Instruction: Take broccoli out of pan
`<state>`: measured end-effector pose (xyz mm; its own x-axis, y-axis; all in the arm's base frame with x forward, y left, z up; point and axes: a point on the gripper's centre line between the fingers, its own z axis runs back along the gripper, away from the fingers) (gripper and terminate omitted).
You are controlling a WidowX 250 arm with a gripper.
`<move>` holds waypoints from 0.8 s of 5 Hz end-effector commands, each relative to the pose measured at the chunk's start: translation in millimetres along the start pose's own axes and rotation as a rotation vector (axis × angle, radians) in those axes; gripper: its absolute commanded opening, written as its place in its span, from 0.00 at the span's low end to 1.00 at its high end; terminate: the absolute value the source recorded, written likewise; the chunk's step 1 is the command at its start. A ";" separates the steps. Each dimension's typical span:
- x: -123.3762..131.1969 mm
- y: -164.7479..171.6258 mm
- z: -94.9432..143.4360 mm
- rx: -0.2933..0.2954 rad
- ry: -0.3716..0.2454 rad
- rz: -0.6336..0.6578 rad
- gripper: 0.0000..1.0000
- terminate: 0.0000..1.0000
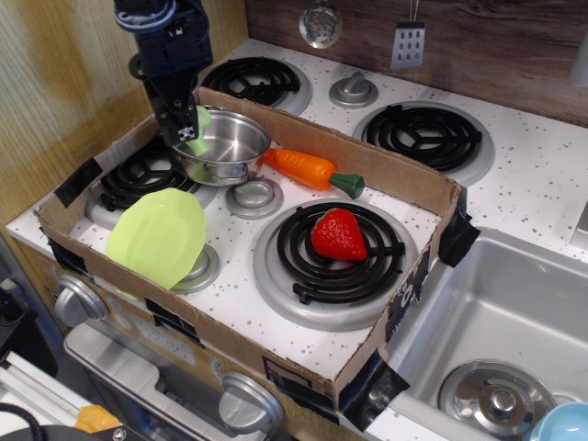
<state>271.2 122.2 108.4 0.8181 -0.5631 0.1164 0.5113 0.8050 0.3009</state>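
Observation:
The pan [230,147] is a shiny steel pot on the back left burner inside the cardboard box. My gripper [188,129] hangs over the pan's left rim, shut on the pale-green broccoli [201,120]. The floret is lifted above the rim, partly hidden by my fingers. The bowl of the pan shows nothing else inside.
A lime-green plate [158,235] leans at the front left. An orange carrot [312,169] lies right of the pan. A red strawberry [338,233] sits on the front right burner. Cardboard walls [386,175] ring the stove. A sink [501,322] is at right.

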 end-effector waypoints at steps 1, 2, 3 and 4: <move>11.1 -52.2 12.0 -0.011 -0.032 0.166 0.00 0.00; 21.6 -75.9 -0.8 -0.027 -0.060 0.226 0.00 0.00; 23.6 -100.0 -9.7 -0.028 -0.090 0.294 0.00 0.00; 23.1 -111.3 -13.0 -0.013 -0.096 0.345 0.00 0.00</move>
<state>222.3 28.4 52.5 0.9258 -0.2636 0.2709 0.2127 0.9557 0.2033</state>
